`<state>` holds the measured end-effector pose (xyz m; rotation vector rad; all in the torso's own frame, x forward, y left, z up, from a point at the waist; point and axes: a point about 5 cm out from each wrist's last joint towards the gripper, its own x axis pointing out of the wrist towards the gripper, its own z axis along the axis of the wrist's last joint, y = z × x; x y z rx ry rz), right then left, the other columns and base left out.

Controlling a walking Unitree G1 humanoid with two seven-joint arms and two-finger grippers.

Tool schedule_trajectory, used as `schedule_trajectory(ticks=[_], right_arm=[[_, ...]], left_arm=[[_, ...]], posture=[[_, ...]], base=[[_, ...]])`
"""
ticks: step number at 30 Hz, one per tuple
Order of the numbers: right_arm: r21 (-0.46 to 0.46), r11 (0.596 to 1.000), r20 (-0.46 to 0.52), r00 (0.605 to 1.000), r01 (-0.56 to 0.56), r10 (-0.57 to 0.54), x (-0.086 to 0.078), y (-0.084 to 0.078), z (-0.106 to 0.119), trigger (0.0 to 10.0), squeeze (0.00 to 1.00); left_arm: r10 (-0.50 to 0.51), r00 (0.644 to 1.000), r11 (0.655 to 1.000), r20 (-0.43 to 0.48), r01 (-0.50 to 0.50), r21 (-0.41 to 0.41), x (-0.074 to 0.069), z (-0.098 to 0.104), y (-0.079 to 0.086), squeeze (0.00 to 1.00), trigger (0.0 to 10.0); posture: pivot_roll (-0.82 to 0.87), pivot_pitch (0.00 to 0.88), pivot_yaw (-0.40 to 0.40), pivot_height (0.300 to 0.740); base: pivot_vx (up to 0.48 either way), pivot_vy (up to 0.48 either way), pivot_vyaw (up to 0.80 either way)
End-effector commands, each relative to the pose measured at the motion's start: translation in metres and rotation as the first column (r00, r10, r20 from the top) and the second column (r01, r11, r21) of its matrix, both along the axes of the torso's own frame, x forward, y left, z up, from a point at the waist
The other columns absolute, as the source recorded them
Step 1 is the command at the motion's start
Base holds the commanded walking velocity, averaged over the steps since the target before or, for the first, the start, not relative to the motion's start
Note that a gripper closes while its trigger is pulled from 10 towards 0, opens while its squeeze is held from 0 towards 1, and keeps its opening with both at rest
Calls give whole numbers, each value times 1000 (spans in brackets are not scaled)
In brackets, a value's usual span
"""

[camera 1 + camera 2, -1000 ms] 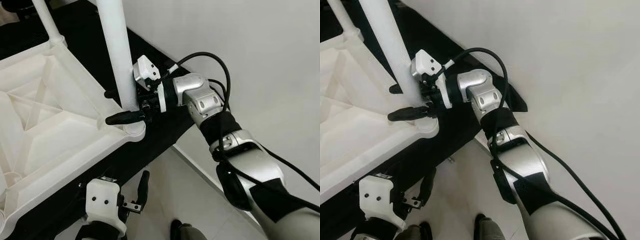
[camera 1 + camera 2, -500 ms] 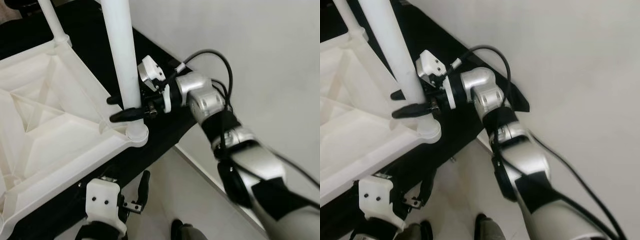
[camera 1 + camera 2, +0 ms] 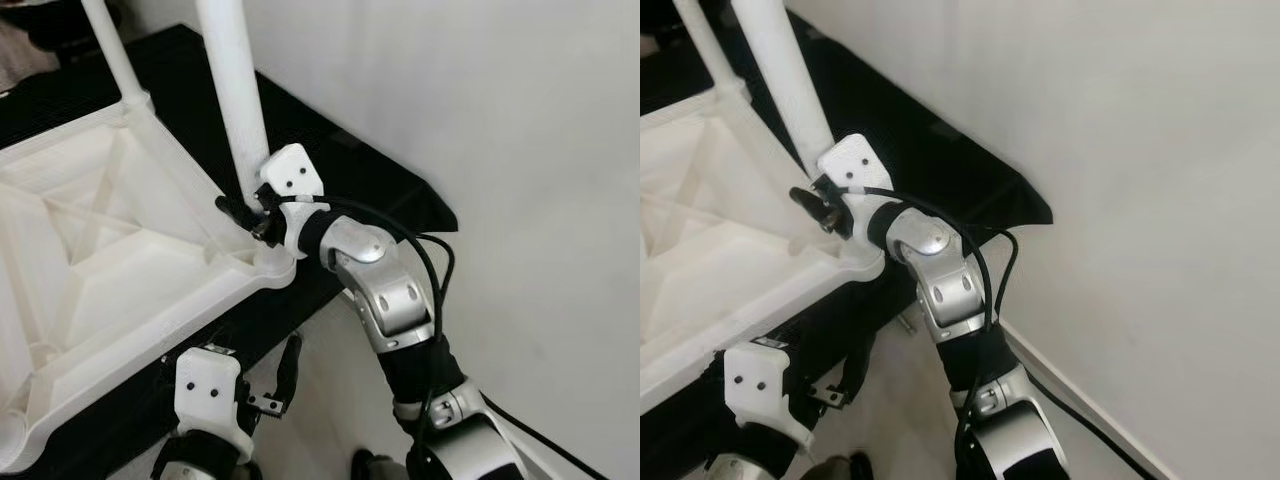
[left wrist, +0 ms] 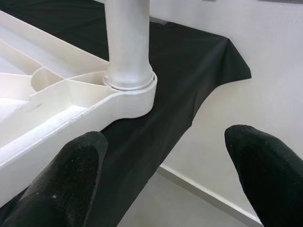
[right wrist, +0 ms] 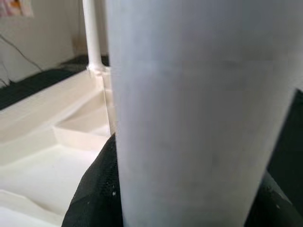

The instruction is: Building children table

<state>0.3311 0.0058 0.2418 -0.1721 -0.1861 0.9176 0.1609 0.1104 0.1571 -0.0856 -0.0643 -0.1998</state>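
Note:
The white plastic table top [image 3: 90, 260] lies upside down on a black-covered surface. A white table leg [image 3: 232, 100] stands upright in its near corner socket [image 3: 270, 265]. My right gripper [image 3: 245, 212] is shut on this leg just above the socket. In the right wrist view the leg [image 5: 199, 118] is right up against the camera, with a black finger [image 5: 94, 194] at each side. My left gripper [image 4: 165, 175] hangs open below the table's edge, apart from the socket [image 4: 130, 87], with nothing between its fingers.
A second thin white leg [image 3: 105, 40] stands at the far corner. The black cloth [image 3: 350, 170] ends at a corner near the white wall [image 3: 520, 150]. Pale floor [image 3: 320, 400] lies below the edge, beside my left wrist [image 3: 210, 395].
My right arm has swung down and in, so its wrist now reaches the leg from below. The gripper has stayed on the leg. The table top has shifted a little.

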Motion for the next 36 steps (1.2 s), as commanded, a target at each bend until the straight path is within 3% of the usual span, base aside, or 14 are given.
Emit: schedule_trajectory(ticks=[1, 2, 3, 5, 6, 11, 16, 17, 20, 28, 29, 30, 32, 36], right_arm=[[90, 994, -171, 983, -56, 71, -13, 33, -31, 10000, 0], [112, 992, -171, 983, -52, 71, -15, 33, -24, 10000, 0], [123, 988, -157, 981, -91, 110, -16, 33, -16, 10000, 533], [123, 988, -157, 981, -91, 110, -16, 33, -16, 10000, 533], [118, 978, -132, 973, -174, 189, -15, 32, -9, 10000, 1000], [54, 929, -49, 928, -367, 370, -12, 19, 15, 10000, 1000], [-29, 809, -2, 809, -587, 587, -11, 11, 21, 10000, 918], [-84, 752, 0, 755, -654, 656, -11, 8, 21, 10000, 0], [-162, 668, -22, 680, -726, 733, -5, 3, 27, 10000, 0], [-173, 627, -51, 643, -759, 764, 4, 6, 43, 10000, 0], [-173, 612, -61, 629, -772, 775, 4, 7, 44, 7294, 0], [-173, 592, -69, 610, -787, 790, 4, 7, 44, 1451, 0], [-170, 577, -80, 595, -799, 800, 5, 7, 43, 0, 0], [-169, 559, -88, 577, -812, 812, 6, 7, 42, 0, 0]], left_arm=[[14, 1000, 1000, -15, -14, 12, -1, -5, 2, 0, 10000], [18, 1000, 1000, -14, -18, 12, 0, -5, 2, 0, 10000], [22, 1000, 1000, -11, -22, 12, 1, -5, 2, 0, 10000], [22, 1000, 1000, -11, -22, 12, 1, -5, 2, 0, 10000], [22, 1000, 1000, -10, -22, 10, 1, -4, 2, 0, 10000], [17, 1000, 1000, -8, -17, 3, 2, -3, 1, 0, 10000], [13, 1000, 1000, -8, -13, 0, 1, -3, 0, 0, 10000], [11, 1000, 1000, -9, -11, 0, 0, -3, 0, 0, 10000], [8, 1000, 1000, -14, -8, -1, -3, -2, -2, 0, 10000], [5, 1000, 1000, -22, -5, -4, -7, -1, -3, 0, 10000], [4, 1000, 1000, -24, -5, -5, -8, -1, -3, 0, 10000], [4, 1000, 1000, -25, -4, -5, -9, -1, -3, 0, 10000], [4, 1000, 1000, -26, -4, -5, -9, 0, -4, 0, 10000], [5, 1000, 1000, -27, -5, -6, -10, 0, -4, 0, 10000]], posture=[[29, 221, -18, 740], [24, 212, -19, 740], [25, 213, -19, 740], [25, 213, -19, 740], [23, 212, -19, 740], [29, 221, -20, 740], [32, 237, -17, 740], [36, 241, -17, 740], [49, 257, -19, 740], [55, 282, -21, 740], [59, 285, -21, 740], [59, 285, -21, 740], [60, 288, -22, 740], [59, 290, -24, 740]], base=[[0, 0, 0], [0, 0, 0], [0, 0, 0], [0, 0, 0], [0, 0, 0], [0, 0, 0], [0, 0, 0], [0, 0, 0], [0, 0, 0], [0, 0, 0], [0, 0, 0], [0, 0, 0], [0, 0, 0], [0, 0, 0]])
